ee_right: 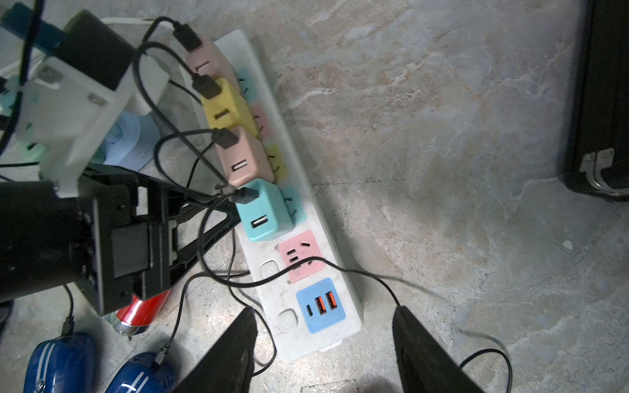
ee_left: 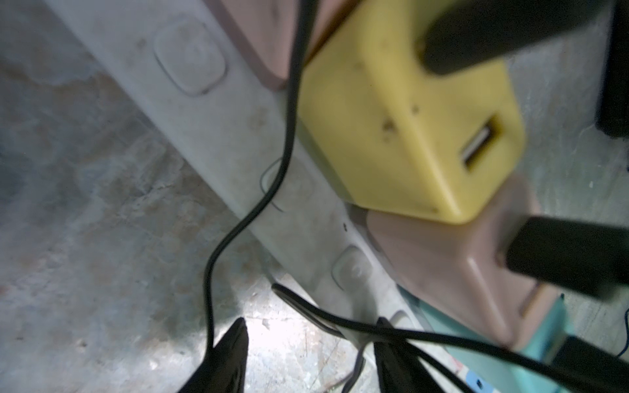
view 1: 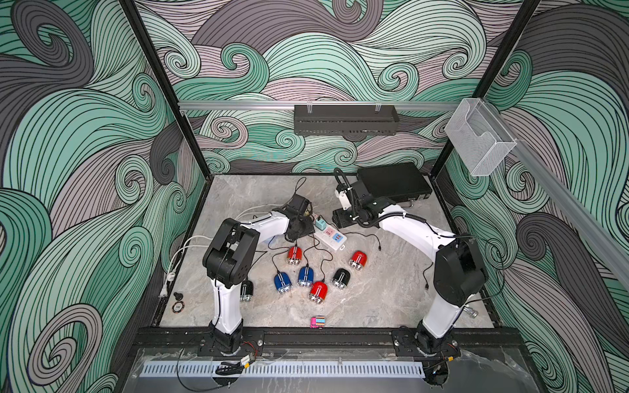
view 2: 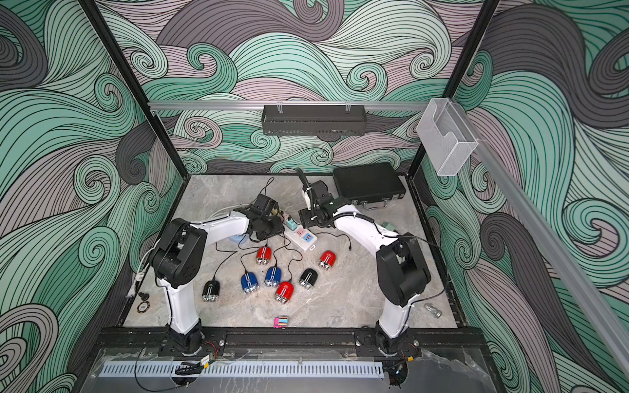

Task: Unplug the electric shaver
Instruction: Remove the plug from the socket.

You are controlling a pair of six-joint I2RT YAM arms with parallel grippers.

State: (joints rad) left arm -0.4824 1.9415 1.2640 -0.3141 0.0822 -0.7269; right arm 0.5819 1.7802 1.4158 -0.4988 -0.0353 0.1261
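Note:
Several electric shavers lie on the marble floor: red (view 1: pixel 294 255), blue (view 1: pixel 282 282), black (view 1: pixel 341 277). Thin black cables run from them to coloured USB adapters on a white power strip (view 1: pixel 328 234). The adapters are teal (ee_right: pixel 263 211), pink (ee_right: pixel 245 156) and yellow (ee_right: pixel 228 109), each with a black plug in it. My left gripper (ee_left: pixel 311 335) is open beside the strip by the teal adapter's plug, with cables lying across one finger (ee_left: pixel 388 343). My right gripper (ee_right: pixel 325 311) hangs open over the strip's blue USB end, holding nothing.
A black case (view 1: pixel 394 182) lies at the back right. A small pink toy (view 1: pixel 317 322) sits near the front edge and a poker chip (view 1: pixel 177 308) at the front left. White cords (view 1: pixel 177 251) run along the left side. A loose black cable (view 1: pixel 377 243) lies right of the strip.

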